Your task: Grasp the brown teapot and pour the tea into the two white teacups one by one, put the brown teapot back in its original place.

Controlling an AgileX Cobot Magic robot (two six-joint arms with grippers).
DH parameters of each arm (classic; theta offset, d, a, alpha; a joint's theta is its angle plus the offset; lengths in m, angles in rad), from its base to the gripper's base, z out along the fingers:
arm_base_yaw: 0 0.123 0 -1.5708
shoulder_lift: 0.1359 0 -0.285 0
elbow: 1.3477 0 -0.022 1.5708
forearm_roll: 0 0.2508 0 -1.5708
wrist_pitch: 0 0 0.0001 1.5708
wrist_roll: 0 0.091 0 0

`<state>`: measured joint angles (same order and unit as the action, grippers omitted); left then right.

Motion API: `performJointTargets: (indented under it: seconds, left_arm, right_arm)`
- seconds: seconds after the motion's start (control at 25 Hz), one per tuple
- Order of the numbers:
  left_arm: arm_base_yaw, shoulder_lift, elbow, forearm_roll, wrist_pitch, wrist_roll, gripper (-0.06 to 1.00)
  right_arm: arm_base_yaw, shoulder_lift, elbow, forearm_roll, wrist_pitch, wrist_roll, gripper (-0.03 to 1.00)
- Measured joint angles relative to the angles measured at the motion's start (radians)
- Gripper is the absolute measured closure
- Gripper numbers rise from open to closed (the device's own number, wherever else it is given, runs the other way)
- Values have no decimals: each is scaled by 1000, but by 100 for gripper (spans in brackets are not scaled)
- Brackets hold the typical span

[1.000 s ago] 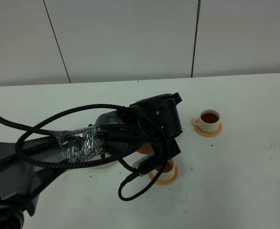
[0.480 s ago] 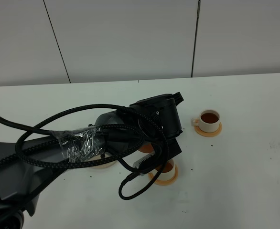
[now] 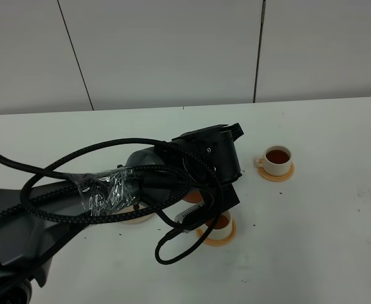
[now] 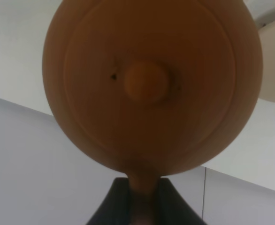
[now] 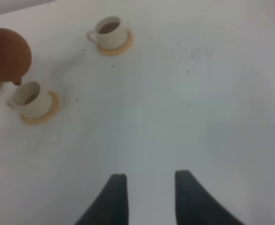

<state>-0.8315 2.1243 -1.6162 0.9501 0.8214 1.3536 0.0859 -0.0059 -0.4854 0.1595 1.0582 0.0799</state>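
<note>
The brown teapot [image 4: 149,84] fills the left wrist view, lid and knob facing the camera. My left gripper [image 4: 144,201] is shut on its loop handle. In the right wrist view the teapot [image 5: 8,55] hangs tilted, its spout just above the near white teacup [image 5: 32,99]. In the high view my left arm hides most of the teapot [image 3: 192,197]. The near teacup [image 3: 219,223] holds brown tea. The far teacup [image 3: 278,159] is filled with tea. The beige saucer [image 3: 133,216] peeks out under the arm. My right gripper [image 5: 149,197] is open and empty, over bare table.
Each cup stands on an orange coaster, the near one [image 3: 214,237] and the far one [image 3: 276,173]. My left arm and its black cables [image 3: 109,190] cross the table's middle. Dark specks dot the white tabletop [image 3: 325,240].
The left arm's wrist and cable loop have shifted very slightly. The cups have not moved.
</note>
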Motion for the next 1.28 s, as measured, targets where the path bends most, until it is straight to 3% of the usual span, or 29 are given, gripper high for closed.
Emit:
performJointTargets:
  seconds: [1.28]
  left_arm:
    - [-18,35,0,61,-3,4,77]
  right_arm:
    - [0,0,0,0,0,0,73]
